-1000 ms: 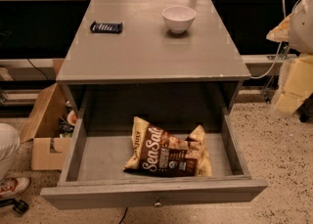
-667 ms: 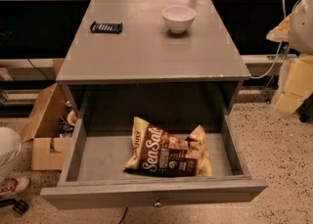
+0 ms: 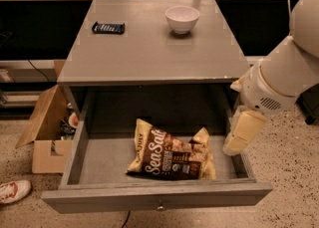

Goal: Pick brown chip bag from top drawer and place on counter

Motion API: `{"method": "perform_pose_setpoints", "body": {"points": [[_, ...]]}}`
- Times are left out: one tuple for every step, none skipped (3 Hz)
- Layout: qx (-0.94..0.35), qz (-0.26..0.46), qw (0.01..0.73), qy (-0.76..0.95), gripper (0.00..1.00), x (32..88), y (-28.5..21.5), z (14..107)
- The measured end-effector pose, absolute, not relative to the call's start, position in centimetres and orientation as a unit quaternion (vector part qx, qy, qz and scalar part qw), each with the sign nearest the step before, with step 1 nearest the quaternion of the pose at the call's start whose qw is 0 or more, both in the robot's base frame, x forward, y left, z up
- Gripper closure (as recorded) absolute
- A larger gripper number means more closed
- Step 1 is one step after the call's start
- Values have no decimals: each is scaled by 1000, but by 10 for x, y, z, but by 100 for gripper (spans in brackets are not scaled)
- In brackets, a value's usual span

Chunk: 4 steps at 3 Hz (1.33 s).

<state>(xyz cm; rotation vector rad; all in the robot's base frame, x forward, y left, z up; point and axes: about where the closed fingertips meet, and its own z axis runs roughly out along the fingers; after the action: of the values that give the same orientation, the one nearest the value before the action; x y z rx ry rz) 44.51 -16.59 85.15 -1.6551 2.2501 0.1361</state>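
chip bag (image 3: pixel 172 155) in drawer (image 3: pixel 149 198) (gripper (image 3: pixel 243 133) seemingly beside)

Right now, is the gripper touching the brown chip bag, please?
Apart: the camera view shows drawer floor between the brown chip bag and the gripper at the drawer's right wall.

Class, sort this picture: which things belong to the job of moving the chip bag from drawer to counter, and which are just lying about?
For the job: chip bag, in the open drawer; counter; pincer, above the drawer's right side.
Lying about: bowl and dark wrapper on the counter; cardboard box and shoe on the floor.
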Motion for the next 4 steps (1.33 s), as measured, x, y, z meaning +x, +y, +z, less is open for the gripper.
{"method": "perform_pose_setpoints", "body": {"points": [[-583,48,172,792,0,445,-166,851],[-603,58,176,776,0,447,-143,837],[-627,70,180,755,0,448,-105,814],[-640,71,183,743,0,453,-73,791]]}}
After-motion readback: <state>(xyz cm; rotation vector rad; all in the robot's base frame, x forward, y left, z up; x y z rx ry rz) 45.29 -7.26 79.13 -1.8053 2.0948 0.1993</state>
